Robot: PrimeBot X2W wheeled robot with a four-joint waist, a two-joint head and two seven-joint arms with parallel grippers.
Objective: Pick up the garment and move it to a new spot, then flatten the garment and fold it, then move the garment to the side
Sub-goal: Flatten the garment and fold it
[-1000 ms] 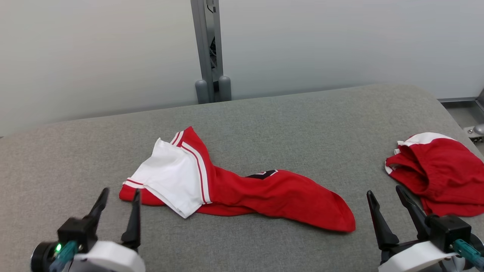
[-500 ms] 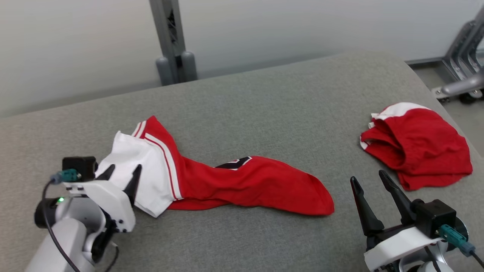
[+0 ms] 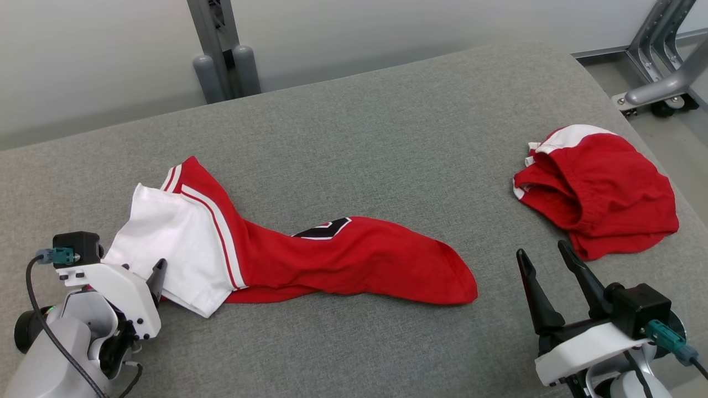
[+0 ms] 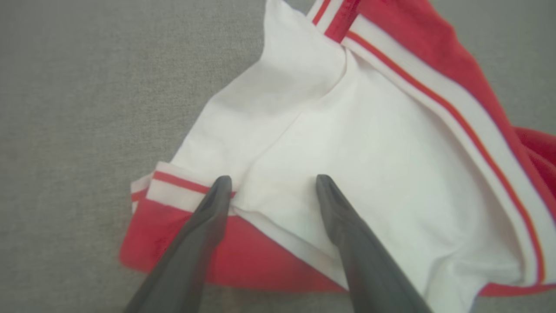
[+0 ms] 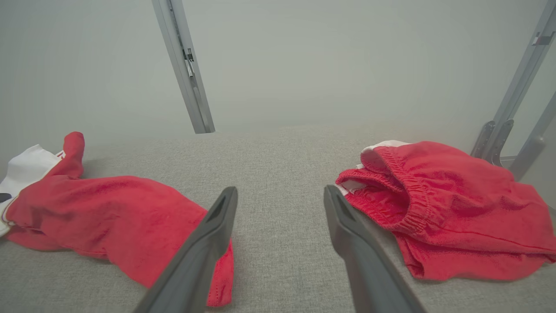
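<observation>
left claw (image 4: 271,184) has come down over the white left end of the garment (image 3: 354,260), which lies mid table (image 3: 387,110); jaws apart, nothing pinched. right claw (image 3: 542,250) waits apart, near right. pickup seems next.

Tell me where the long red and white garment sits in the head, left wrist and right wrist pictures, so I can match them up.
Head view: the garment stretches from lower left to centre, white end leftmost.
Left wrist view: its white end covers the centre and right.
Right wrist view: its red end lies at lower left.
Shared landmark: the grey table beneath it.
</observation>
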